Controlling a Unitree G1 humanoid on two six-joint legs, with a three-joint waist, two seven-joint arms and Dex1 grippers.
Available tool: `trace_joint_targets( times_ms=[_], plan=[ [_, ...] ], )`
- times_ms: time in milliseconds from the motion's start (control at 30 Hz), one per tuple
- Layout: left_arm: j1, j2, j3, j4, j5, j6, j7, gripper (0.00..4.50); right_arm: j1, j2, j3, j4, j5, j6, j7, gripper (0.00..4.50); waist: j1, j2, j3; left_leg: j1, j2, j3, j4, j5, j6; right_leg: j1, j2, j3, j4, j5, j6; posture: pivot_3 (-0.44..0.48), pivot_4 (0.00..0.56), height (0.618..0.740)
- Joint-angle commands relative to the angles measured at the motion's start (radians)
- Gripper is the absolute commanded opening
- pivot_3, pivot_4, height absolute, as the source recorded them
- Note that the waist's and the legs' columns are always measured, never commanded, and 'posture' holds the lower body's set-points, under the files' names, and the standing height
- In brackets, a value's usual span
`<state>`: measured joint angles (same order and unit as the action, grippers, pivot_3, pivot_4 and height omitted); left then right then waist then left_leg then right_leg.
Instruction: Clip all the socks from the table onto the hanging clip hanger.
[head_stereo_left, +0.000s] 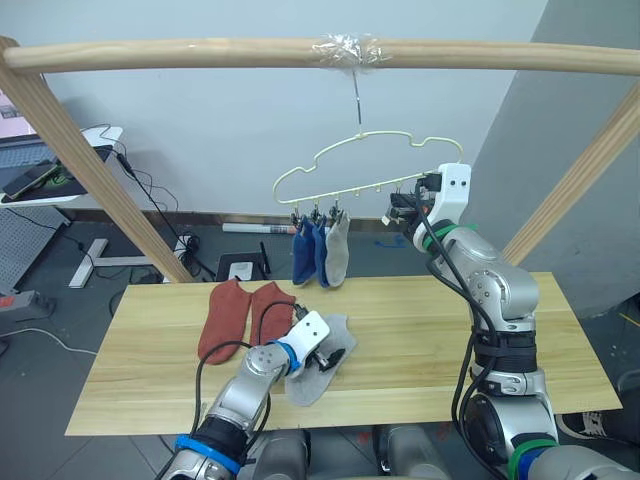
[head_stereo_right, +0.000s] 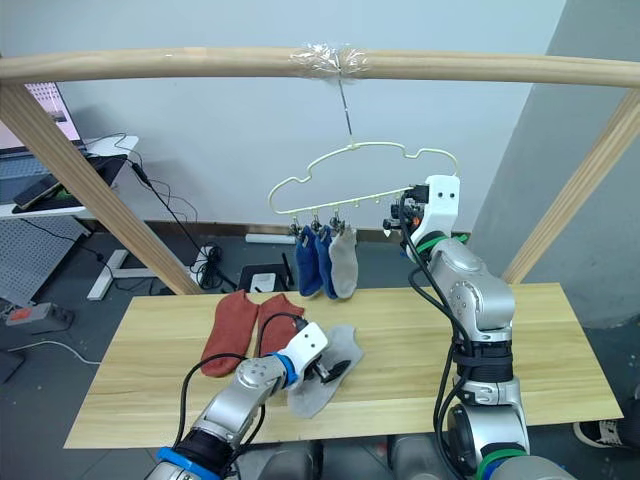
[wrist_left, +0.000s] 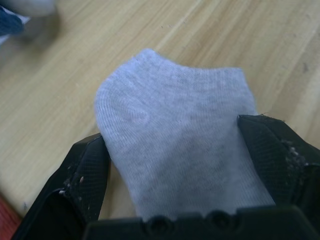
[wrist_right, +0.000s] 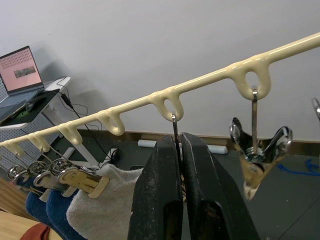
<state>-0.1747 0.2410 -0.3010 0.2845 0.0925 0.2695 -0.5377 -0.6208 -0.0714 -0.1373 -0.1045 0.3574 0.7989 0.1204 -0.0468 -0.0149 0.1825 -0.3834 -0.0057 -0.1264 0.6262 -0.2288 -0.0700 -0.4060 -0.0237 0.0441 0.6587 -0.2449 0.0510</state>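
On the table (head_stereo_left: 430, 340) a light grey sock (wrist_left: 170, 100) lies flat between the fingers of my open left gripper (wrist_left: 172, 135), which rests low over it near the front edge (head_stereo_left: 335, 356). Two rust-red socks (head_stereo_left: 225, 318) lie side by side just to its left. The clip hanger (head_stereo_left: 360, 165) hangs above the table's far edge. Two blue socks (head_stereo_left: 305, 255) and one grey sock (head_stereo_left: 338, 250) hang clipped to its left part. My right gripper (wrist_right: 180, 142) is raised at the hanger's right part, shut on a metal clip under one loop. An empty clip (wrist_right: 257, 150) dangles beside it.
A thick wooden pole frame (head_stereo_left: 200, 55) spans overhead, with slanted poles (head_stereo_left: 90, 170) at both sides of the table. A side desk with a laptop (head_stereo_left: 30, 165) and floor cables stand beyond the left pole. The table's right half is bare wood.
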Motion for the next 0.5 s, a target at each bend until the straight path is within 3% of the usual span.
trace_joint_targets(
  times_ms=[33, 167, 500],
  plan=[
    [-0.001, 0.009, -0.057, 0.063, 0.045, -0.032, -0.019, 4.48, 0.017, -0.008, -0.028, 0.002, 0.0, 0.016, -0.032, 0.0, -0.001, 0.001, -0.003, 0.0, 0.0, 0.0, 0.0, 0.0, 0.0, 0.0, 0.0, 0.0, 0.0, 0.0, 0.0, -0.089, 0.127, 0.74],
    [-0.01, 0.025, -0.09, 0.094, 0.078, -0.087, -0.033, 3.61, 0.017, -0.006, -0.027, 0.005, 0.002, 0.012, -0.036, 0.0, -0.001, 0.004, -0.012, 0.0, 0.0, 0.0, 0.0, 0.0, 0.0, 0.001, 0.0, 0.0, -0.001, 0.0, 0.0, -0.087, 0.124, 0.74],
    [-0.012, 0.018, -0.069, 0.1, 0.048, -0.163, -0.054, 0.48, 0.016, -0.014, -0.023, 0.01, 0.005, 0.006, -0.034, 0.0, -0.006, 0.006, -0.017, 0.001, 0.0, 0.0, 0.0, 0.0, 0.0, 0.001, 0.0, 0.0, -0.001, 0.0, 0.0, -0.087, 0.119, 0.74]
  ],
)
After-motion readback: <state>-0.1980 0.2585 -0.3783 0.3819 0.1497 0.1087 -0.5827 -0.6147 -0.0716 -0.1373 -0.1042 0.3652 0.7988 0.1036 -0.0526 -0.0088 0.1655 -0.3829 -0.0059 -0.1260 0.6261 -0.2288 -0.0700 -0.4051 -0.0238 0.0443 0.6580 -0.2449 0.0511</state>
